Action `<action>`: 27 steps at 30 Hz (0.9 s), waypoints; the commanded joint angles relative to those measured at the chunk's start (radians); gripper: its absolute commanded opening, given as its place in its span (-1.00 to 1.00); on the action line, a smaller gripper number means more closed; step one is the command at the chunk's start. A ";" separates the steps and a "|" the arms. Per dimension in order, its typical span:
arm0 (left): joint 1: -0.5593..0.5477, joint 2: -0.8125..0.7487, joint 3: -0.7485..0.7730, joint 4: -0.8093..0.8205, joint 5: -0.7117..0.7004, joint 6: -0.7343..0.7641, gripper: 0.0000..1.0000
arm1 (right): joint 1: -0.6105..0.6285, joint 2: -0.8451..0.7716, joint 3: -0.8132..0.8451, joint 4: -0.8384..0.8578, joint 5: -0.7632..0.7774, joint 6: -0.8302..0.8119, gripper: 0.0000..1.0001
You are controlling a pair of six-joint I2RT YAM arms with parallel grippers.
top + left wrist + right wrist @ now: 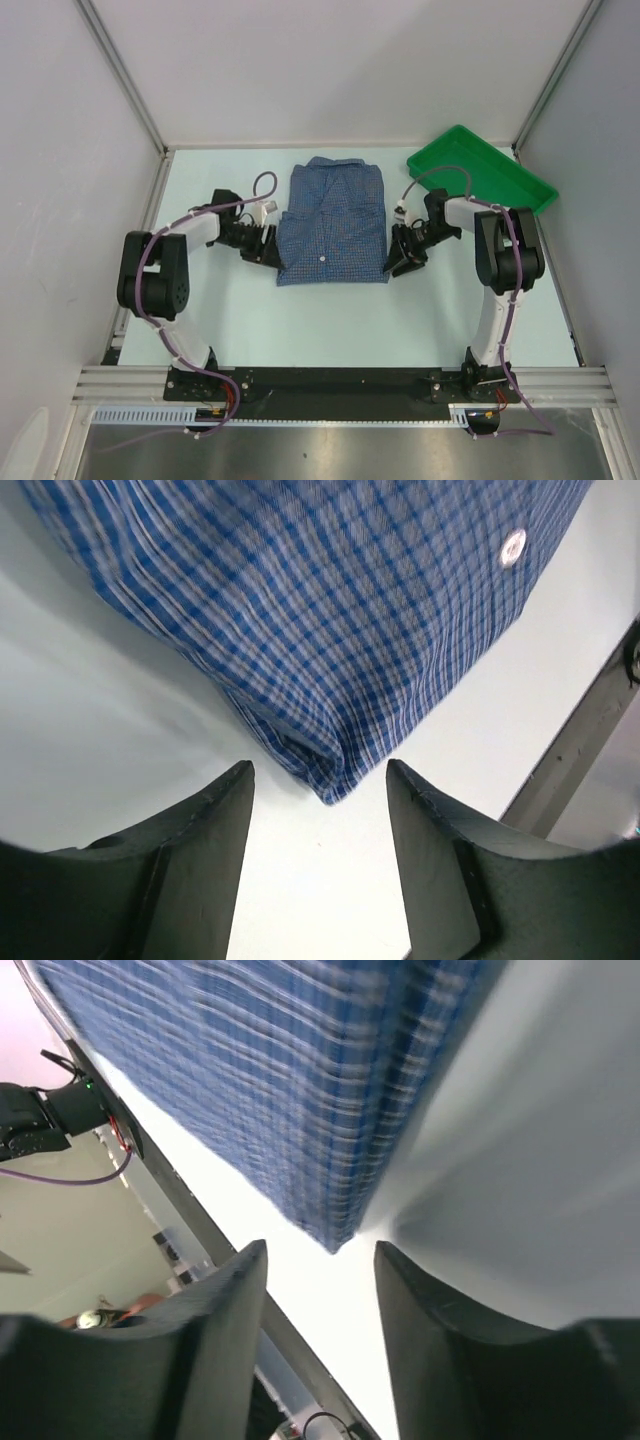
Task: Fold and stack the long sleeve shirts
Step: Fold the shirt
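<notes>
One blue checked long sleeve shirt point(333, 222) lies folded into a rectangle in the middle of the table, collar at the far end. My left gripper point(271, 250) is open just off the shirt's near left corner point(330, 780), which lies a little beyond my fingertips point(235, 790). My right gripper point(397, 262) is open just off the shirt's near right corner point(335, 1230), also a little beyond its fingertips point(250, 1265). Neither gripper holds cloth.
A green plastic tray point(482, 172) sits at the far right, tilted against the wall side. White walls enclose the table point(330, 320) on three sides. A metal rail point(580, 740) runs along the table's near edge.
</notes>
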 commanded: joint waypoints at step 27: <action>-0.069 0.305 0.537 0.105 -0.031 -0.030 -0.40 | 0.017 0.191 0.486 0.214 0.159 0.084 -1.00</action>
